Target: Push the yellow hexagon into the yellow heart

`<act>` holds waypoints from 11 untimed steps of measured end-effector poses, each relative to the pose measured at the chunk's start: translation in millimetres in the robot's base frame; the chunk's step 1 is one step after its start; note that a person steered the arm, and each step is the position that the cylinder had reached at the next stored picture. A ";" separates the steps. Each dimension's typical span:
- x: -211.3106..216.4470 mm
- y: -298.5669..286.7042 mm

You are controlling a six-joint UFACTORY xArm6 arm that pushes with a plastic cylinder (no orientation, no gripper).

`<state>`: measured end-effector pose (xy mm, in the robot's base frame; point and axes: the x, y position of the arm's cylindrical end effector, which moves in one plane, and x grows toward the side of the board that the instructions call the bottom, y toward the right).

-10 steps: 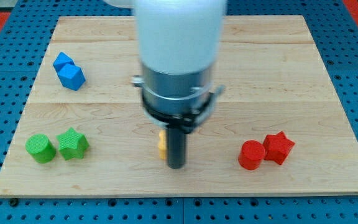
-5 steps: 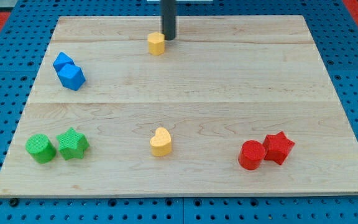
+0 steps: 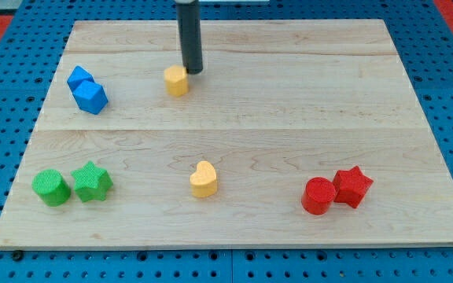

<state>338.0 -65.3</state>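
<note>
Camera view: yellow hexagon (image 3: 176, 80) and my tip (image 3: 193, 71) shifted down-left.

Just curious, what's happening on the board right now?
My tip at yellow hexagon's upper right. Yellow heart lower down, apart. Path between clear.

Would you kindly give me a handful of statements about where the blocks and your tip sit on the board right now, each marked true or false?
1. My tip is right beside the yellow hexagon, on its upper-right side in the view. True.
2. The yellow hexagon is touching the yellow heart. False: the heart lies well below it, with bare board between them.
3. The red cylinder and the red star sit side by side near the view's bottom right. True.
4. The two blue blocks are at the view's bottom left. False: they are at the upper left; the green blocks are at the bottom left.
</note>
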 end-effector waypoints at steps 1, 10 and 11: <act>9.2 -3.2; 137.6 83.4; 185.0 50.0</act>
